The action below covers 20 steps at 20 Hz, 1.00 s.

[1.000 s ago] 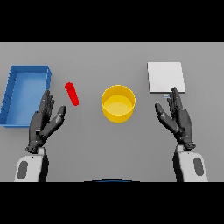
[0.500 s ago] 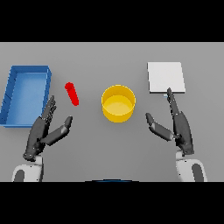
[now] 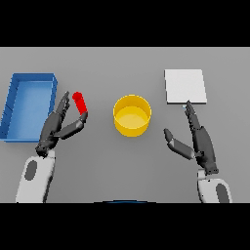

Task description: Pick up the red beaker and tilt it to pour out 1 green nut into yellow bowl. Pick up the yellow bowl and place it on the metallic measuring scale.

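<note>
My left hand, fingers spread, brackets the red beaker at ten o'clock to grasp it; my right hand waits open.

A plain grey table fills the whole view from 12 to 6 o'clock, evenly lit, with soft shadows. At 9 o'clock a blue open tray rests on it. No wall, floor or window shows
</note>
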Motion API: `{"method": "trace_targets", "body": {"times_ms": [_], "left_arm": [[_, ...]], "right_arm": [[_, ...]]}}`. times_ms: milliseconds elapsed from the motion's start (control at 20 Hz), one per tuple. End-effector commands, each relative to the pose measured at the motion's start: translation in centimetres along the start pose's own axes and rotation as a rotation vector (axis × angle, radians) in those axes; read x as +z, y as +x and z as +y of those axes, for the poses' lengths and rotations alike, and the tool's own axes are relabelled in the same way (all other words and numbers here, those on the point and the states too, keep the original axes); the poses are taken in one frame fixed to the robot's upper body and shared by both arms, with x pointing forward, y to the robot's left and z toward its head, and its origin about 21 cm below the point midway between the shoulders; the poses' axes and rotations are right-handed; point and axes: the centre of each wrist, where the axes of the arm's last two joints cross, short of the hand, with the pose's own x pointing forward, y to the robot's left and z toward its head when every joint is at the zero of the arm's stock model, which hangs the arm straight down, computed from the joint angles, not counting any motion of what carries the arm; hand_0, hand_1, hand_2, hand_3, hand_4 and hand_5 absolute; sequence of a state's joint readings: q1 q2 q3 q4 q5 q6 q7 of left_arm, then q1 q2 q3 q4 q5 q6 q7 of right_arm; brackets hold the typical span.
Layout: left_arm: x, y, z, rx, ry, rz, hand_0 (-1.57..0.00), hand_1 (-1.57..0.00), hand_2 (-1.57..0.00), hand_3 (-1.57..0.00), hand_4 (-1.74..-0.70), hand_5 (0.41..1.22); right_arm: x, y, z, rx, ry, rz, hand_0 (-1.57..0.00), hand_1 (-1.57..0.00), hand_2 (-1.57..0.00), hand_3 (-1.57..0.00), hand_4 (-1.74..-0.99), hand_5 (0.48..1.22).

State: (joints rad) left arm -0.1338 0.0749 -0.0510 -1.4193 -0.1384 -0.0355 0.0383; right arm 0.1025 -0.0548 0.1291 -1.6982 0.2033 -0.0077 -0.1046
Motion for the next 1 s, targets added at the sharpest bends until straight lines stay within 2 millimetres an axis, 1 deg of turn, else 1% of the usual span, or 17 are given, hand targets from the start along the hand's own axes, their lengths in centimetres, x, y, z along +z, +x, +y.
{"method": "trace_targets", "body": {"times_ms": [0,100,150,200,250,300,400,450,500,600,650,700,750,800,850,900,950], "left_arm": [[-0.5,-0.5,0.2,-0.001,-0.007,-0.001,0.0,0.0,0.0,0.0,-1.18,0.636],[-1.7,-0.4,-0.1,-0.007,-0.017,-0.023,0.0,0.0,0.0,0.0,-1.19,0.641],[-2.1,-0.6,-0.3,-0.004,-0.022,-0.02,0.0,0.0,0.0,0.0,-1.2,0.646],[-2.5,-0.4,-0.8,-0.013,-0.034,-0.028,0.0,0.0,0.0,0.0,-1.2,0.651],[-3.1,-0.2,-0.6,-0.033,-0.029,-0.02,0.0,0.0,0.0,0.0,-1.2,0.654],[-3.5,-0.1,-0.6,-0.045,-0.025,-0.017,0.0,0.0,0.0,0.0,-1.2,0.657],[-4.7,0.1,-1.2,-0.054,-0.03,-0.002,0.0,0.0,0.0,0.0,-1.2,0.663],[-4.8,0.0,-1.3,-0.06,-0.026,-0.003,0.0,0.0,0.0,0.0,-1.2,0.664],[-5.3,0.0,-1.1,-0.057,-0.024,0.002,0.0,0.0,0.0,0.0,-1.2,0.669],[-6.0,-0.1,-1.4,-0.061,-0.014,-0.003,0.0,0.0,0.0,0.0,-1.21,0.673],[-6.2,-0.5,-1.2,-0.058,-0.004,0.001,0.0,0.0,0.0,0.0,-1.22,0.678],[-6.4,-0.5,-1.3,-0.046,-0.012,-0.008,0.0,0.0,0.0,0.0,-1.23,0.687],[-6.5,-0.8,-1.7,-0.025,-0.01,-0.014,0.0,0.0,0.0,0.0,-1.25,0.695],[-6.7,-0.7,-1.7,0.009,-0.002,-0.041,0.0,0.0,0.0,0.0,-1.27,0.7],[-7.1,-0.9,-1.9,0.025,0.006,-0.045,0.0,0.0,0.0,0.0,-1.29,0.708],[-7.2,-1.1,-1.9,0.05,0.015,-0.058,0.0,0.0,-0.01,0.0,-1.3,0.719],[-7.3,-1.5,-2.3,0.058,0.019,-0.044,0.0,-0.01,-0.05,-0.04,-1.33,0.738]], "right_arm": [[-0.1,0.0,-0.2,0.0,-0.006,-0.003,0.0,0.0,0.0,0.0,-1.229,0.626],[-0.3,0.1,-0.5,0.016,-0.01,-0.01,0.0,0.0,0.0,0.0,-1.222,0.626],[-0.2,0.2,-0.2,0.014,-0.008,-0.014,0.0,0.0,0.0,0.0,-1.218,0.626],[-0.1,0.1,0.1,0.002,-0.003,-0.007,0.0,0.0,0.0,0.0,-1.222,0.627],[-0.3,0.1,-0.2,-0.006,-0.01,-0.003,0.0,0.0,0.0,0.0,-1.229,0.628],[-0.2,0.3,0.0,0.001,-0.006,-0.01,0.0,0.0,0.0,0.0,-1.227,0.63],[-0.1,0.4,-0.3,-0.002,-0.007,-0.007,0.0,0.0,0.0,0.0,-1.231,0.633],[0.1,0.5,-0.3,-0.007,-0.008,-0.005,0.0,0.0,0.0,0.0,-1.233,0.634],[0.0,0.4,-0.2,-0.005,-0.012,-0.001,0.0,0.0,0.0,0.0,-1.234,0.635],[-0.1,0.6,-0.1,-0.001,-0.014,-0.01,0.0,0.0,0.0,0.0,-1.24,0.639],[0.2,0.6,-0.3,0.006,-0.024,-0.015,0.0,0.0,0.0,0.0,-1.241,0.641],[0.0,0.6,-0.1,0.0,-0.023,-0.002,0.0,0.0,0.0,0.0,-1.242,0.642],[0.2,0.5,-0.2,-0.001,-0.018,0.004,0.0,0.0,0.0,0.0,-1.245,0.642],[0.6,0.2,-0.3,-0.002,-0.018,0.004,0.0,0.0,0.0,0.0,-1.244,0.643],[0.6,0.4,-0.1,-0.004,-0.017,0.004,0.0,0.0,0.0,0.0,-1.246,0.645],[0.3,0.5,-0.4,0.003,-0.02,0.008,0.0,0.0,0.0,0.0,-1.246,0.646],[0.2,0.6,-0.8,-0.002,-0.028,0.002,0.0,0.0,0.0,0.0,-1.244,0.644]]}}
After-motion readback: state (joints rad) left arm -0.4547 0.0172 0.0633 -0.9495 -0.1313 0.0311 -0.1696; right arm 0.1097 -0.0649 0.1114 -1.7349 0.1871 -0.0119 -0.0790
